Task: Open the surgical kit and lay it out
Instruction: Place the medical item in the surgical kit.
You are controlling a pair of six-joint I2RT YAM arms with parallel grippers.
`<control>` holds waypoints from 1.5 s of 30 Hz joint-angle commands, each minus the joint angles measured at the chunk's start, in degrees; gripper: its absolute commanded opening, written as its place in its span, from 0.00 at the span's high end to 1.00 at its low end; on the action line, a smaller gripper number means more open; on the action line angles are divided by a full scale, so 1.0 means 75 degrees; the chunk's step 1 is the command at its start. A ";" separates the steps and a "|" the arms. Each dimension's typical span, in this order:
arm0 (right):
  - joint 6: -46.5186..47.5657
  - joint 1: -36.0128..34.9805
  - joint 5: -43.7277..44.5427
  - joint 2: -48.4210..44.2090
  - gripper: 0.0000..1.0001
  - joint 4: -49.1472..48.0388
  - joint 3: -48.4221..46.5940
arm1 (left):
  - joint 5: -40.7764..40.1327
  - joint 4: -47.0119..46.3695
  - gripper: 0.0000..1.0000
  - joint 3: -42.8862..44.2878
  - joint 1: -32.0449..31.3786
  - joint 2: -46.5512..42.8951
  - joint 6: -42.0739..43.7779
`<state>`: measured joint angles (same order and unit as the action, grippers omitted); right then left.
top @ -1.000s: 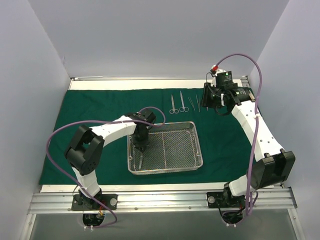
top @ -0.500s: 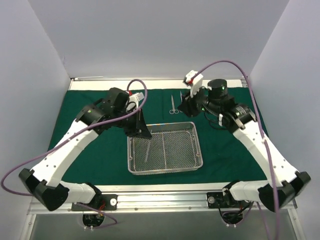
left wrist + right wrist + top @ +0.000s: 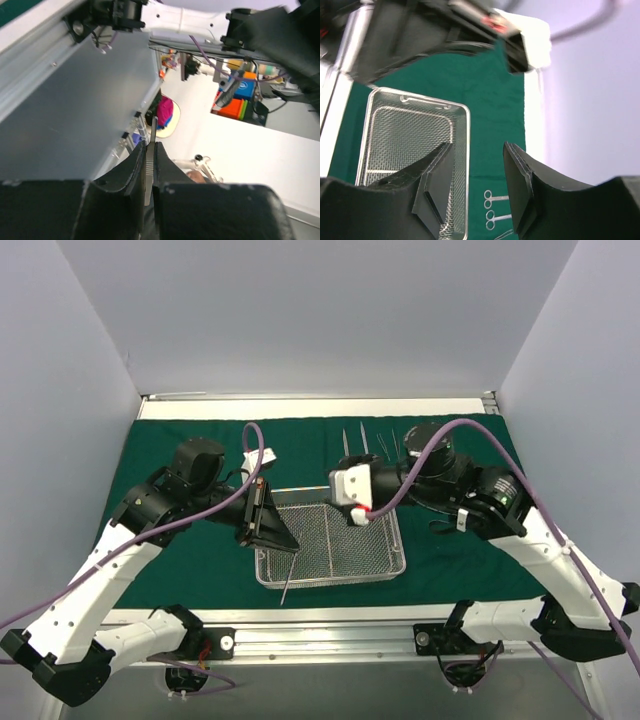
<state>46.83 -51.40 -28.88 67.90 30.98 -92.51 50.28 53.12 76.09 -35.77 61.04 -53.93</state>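
The dark green cloth (image 3: 190, 550) lies spread flat on the table. The silver wire-mesh tray (image 3: 392, 558) stands on its middle and also shows in the right wrist view (image 3: 410, 130). My left gripper (image 3: 272, 530) is raised over the tray's left edge, shut on a thin steel scalpel handle that hangs down past the tray's near rim. In the left wrist view the scalpel handle is pinched between the pads. My right gripper (image 3: 342, 490) hovers open and empty above the tray's far edge (image 3: 477, 147). Two scissors (image 3: 495, 197) and tweezers (image 3: 393, 440) lie in a row at the back.
White walls close in the left, back and right. A metal rail (image 3: 320, 640) with both arm bases runs along the near edge. The two arms stand close together above the tray, and purple cables (image 3: 440, 450) loop over them.
My left gripper has lifted the scalpel handle out of the tray and swung toward its near-left side. My right gripper has moved from the back row forward and left, over the tray.
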 commanded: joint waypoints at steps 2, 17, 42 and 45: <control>0.1676 -0.0646 -0.0016 0.0309 0.55 0.1164 -0.0414 | 0.0643 -0.0135 0.98 0.0190 0.0035 -0.0111 -0.0344; 0.1995 -0.2381 0.0301 0.1036 0.60 0.1728 -0.0873 | 0.0901 0.0335 0.98 -0.0056 0.0035 0.0065 0.0031; 0.2006 -0.2885 0.0499 0.1377 0.74 0.1951 -0.0650 | 0.1522 0.0265 0.98 -0.0080 0.0047 0.0276 0.0113; 0.2018 -0.2956 0.0570 0.1353 0.75 0.1951 -0.0638 | 0.1522 0.0358 0.98 0.0002 0.0035 0.0288 0.0159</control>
<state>61.56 -72.53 -24.93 77.67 45.08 -97.08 60.38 56.51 75.22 -35.77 62.94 -53.36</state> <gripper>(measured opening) 0.253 0.133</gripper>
